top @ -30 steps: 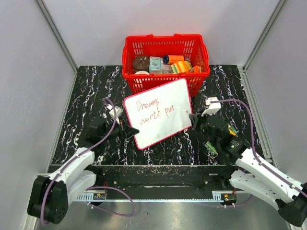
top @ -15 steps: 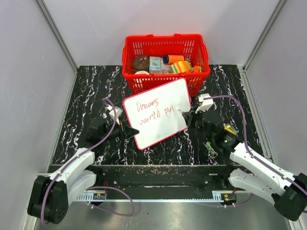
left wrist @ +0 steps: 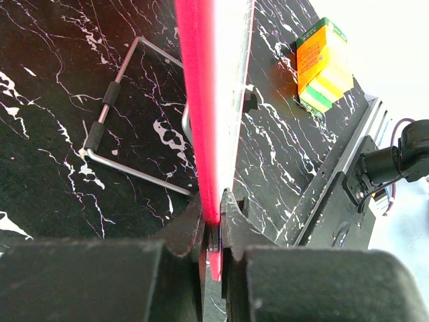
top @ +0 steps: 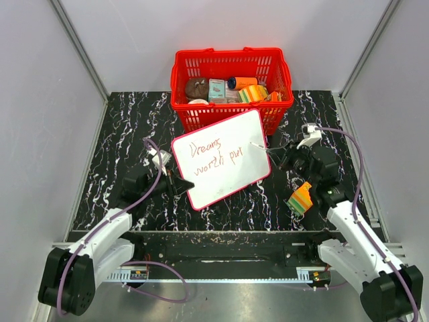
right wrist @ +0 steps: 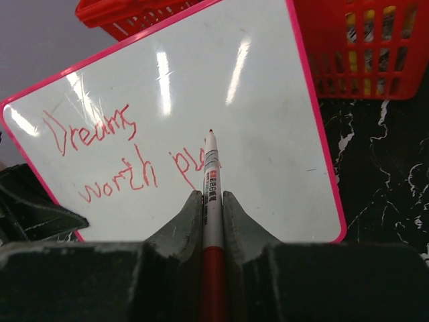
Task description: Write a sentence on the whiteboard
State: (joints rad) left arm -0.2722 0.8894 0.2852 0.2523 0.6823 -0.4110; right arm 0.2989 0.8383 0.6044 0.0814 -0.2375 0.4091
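Nearest me, my left jaws are clenched on the red-pink rim of the whiteboard (top: 221,157) at its near-left corner. They hold it tilted up off the bench (top: 120,127), so my left wrist view only gets the board edge-on. A bent wire stand (left wrist: 110,94) lies flat on the bench just beside that edge. Over by the whiteboard's near-right corner, an orange-yellow-green packet (top: 301,199) lies on the bench.

My right jaws are clamped tight on a red-and-white marker (right wrist: 212,184), coming at the whiteboard from its right side with the tip aimed at the face. Honestly can't tell if the tip actually touches.

The sentence (right wrist: 117,157) is in red on the whiteboard's left part, in two lines: "Dreams" on top and "worth pu…" under it. The last letters are partly behind the marker.

Just behind the whiteboard's far edge sits the red basket (top: 228,52) with assorted stuff inside.
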